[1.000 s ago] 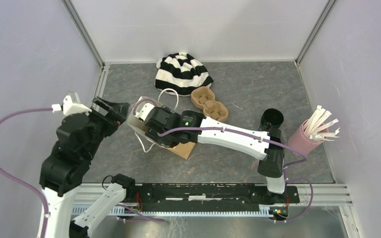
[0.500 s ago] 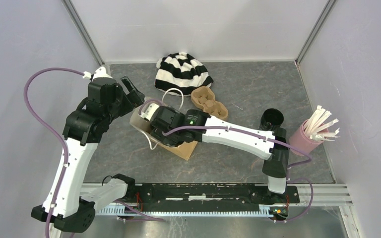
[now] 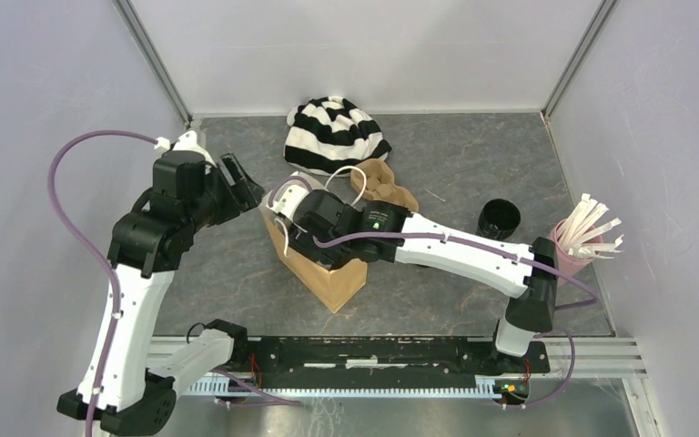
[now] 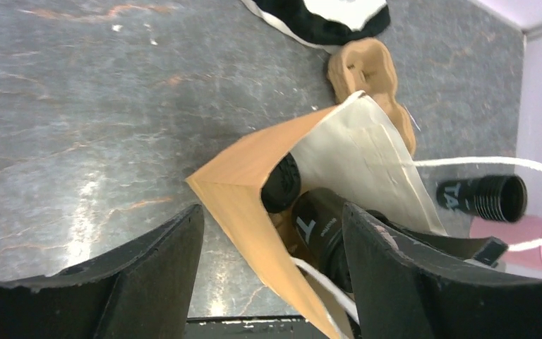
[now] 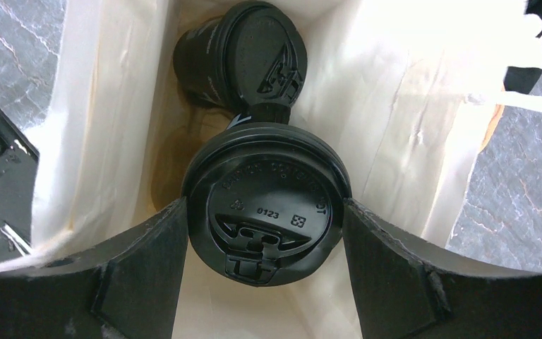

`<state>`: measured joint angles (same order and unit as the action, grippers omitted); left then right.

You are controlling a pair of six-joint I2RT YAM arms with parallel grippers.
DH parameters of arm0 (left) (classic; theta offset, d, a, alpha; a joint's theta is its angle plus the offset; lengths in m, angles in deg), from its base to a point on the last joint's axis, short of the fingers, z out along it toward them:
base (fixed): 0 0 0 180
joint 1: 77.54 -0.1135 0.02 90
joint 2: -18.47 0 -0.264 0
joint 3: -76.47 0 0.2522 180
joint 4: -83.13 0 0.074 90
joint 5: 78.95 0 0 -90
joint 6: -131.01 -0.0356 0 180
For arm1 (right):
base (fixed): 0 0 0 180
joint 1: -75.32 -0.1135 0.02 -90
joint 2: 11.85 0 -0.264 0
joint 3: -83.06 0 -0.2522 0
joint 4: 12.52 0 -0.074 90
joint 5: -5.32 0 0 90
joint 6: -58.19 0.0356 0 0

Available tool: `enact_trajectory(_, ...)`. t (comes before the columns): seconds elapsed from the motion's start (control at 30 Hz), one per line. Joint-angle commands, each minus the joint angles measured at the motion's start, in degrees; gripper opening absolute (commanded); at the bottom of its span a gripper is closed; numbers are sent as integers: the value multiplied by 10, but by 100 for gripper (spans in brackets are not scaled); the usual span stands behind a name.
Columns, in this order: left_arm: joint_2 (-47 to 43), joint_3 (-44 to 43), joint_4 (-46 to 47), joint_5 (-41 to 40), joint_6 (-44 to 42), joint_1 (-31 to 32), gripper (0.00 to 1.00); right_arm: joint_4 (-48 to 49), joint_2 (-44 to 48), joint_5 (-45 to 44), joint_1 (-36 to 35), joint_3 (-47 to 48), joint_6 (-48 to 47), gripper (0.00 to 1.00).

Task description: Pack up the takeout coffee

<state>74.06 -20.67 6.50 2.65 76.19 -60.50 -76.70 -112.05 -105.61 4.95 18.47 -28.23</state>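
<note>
Coffee cup, small, black, disposable, flat plastic lid on, clamped between right gripper fingers down inside brown paper bag; twin cup tilted deeper in. Left gripper spread wide, holding nothing, just beside bag's mouth. Striped knit hat behind.

The top view looks down from above and behind the arm bases, far enough off to take in the whole bench and the paper bag. The left wrist camera looks slantwise down from well above the bench, between the fingers of the left claw, at the bag's open mouth just ahead of that claw. The right wrist camera faces slantwise down into the bag, very close. There a lidded cup fills the gap of the right claw. All three views share the bag.
</note>
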Motion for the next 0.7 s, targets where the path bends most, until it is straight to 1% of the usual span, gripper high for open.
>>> enact_trajectory(0.0, 65, -15, 37, 130, -61, -3, 78, 35, 39, 19, 2, -22, -28, 57)
enact_trajectory(0.13, 128, -57, 41, 204, -97, -3, 78, 34, 41, 27, 5, -20, -26, 57)
enact_trajectory(0.2, 152, -68, 38, 220, -121, -3, 77, 35, 46, 32, 7, -24, -25, 57)
enact_trajectory(0.33, 183, -76, 41, 224, -158, -3, 73, 39, 52, 39, 14, -29, -26, 57)
enact_trajectory(0.4, 202, -89, 22, 200, -173, -3, 69, 41, 55, 43, 18, -31, -28, 57)
enact_trajectory(0.47, 210, -100, 8, 187, -188, -3, 68, 42, 58, 45, 22, -34, -28, 57)
enact_trajectory(0.57, 206, -97, 28, 186, -200, -3, 68, 45, 63, 49, 26, -41, -29, 57)
enact_trajectory(0.67, 221, -99, 36, 181, -211, -3, 64, 51, 67, 54, 28, -50, -28, 57)
